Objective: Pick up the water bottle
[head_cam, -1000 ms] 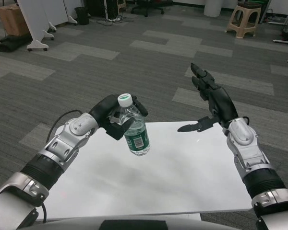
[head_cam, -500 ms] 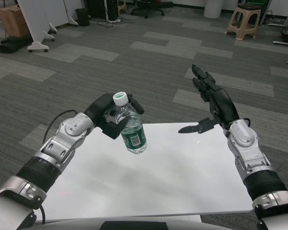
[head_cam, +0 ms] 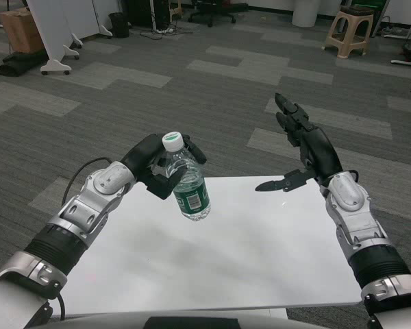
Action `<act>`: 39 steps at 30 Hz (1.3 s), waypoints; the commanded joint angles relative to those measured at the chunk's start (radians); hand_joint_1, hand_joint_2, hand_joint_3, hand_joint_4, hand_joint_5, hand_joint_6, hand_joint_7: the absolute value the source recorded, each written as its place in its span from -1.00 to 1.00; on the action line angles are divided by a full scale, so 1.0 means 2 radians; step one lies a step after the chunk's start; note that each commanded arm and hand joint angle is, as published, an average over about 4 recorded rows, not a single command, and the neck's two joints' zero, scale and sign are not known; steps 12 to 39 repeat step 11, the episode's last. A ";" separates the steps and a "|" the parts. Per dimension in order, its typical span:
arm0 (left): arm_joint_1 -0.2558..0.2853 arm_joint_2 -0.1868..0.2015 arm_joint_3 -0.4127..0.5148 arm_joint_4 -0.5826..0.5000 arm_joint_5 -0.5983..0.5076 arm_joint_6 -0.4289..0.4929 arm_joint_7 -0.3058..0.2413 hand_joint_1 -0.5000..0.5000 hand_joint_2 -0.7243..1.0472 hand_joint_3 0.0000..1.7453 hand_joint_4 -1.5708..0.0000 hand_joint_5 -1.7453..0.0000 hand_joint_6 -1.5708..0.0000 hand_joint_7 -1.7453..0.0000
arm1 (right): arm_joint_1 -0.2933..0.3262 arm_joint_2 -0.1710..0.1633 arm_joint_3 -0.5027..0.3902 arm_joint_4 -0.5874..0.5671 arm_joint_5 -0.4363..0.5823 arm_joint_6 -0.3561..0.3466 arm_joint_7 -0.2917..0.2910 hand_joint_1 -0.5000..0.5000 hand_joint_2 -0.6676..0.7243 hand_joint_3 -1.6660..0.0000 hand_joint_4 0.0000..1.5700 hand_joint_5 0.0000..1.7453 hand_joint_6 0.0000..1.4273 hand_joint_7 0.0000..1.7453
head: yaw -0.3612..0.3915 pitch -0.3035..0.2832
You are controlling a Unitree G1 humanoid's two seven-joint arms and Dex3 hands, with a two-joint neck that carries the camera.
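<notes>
A: Status of the left robot hand (head_cam: pixel 154 168)?

B: Fingers wrapped round the upper body of the bottle (head_cam: pixel 188 181), just under the white cap. Bottle sits at about 11 o'clock from the middle of the bench (head_cam: pixel 260 260), tilted a little, cap leaning to 11 o'clock. Green label faces the camera.

A: Is it off the bench?

B: Looks so. Its base appears to hang above the white top with no contact I can make out, though from this angle the gap is hard to confirm.

A: Right robot hand (head_cam: pixel 305 147)?

B: Holds nothing, fingers spread and pointing to 11 o'clock, thumb out toward 9. It hovers past the bench's far edge at about 2 o'clock, well apart from the bottle.

A: Step in hand?

B: Judgement: grasp made, lift under way or at its end. Pick-up looks nearly complete.

A: Next move needs?

B: Judgement: keep the grip firm on the smooth plastic, hold the bottle steady, bring it nearer upright. Risk: slip through the fingers if the grip eases
</notes>
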 commanded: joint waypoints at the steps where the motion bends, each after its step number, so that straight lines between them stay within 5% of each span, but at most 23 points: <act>1: 0.001 0.001 0.009 -0.012 -0.004 -0.002 0.000 -1.00 1.00 1.00 -1.00 -1.00 -0.80 -1.00 | 0.001 -0.001 -0.002 -0.001 0.006 -0.001 -0.001 -0.58 -0.18 0.71 -1.00 -1.00 -1.00 -1.00 | -0.001 0.002; 39: 0.001 0.001 0.009 -0.012 -0.004 -0.002 0.000 -1.00 1.00 1.00 -1.00 -1.00 -0.80 -1.00 | 0.001 -0.001 -0.002 -0.003 0.006 -0.001 -0.001 -0.58 -0.21 0.71 -1.00 -1.00 -1.00 -1.00 | 0.000 0.004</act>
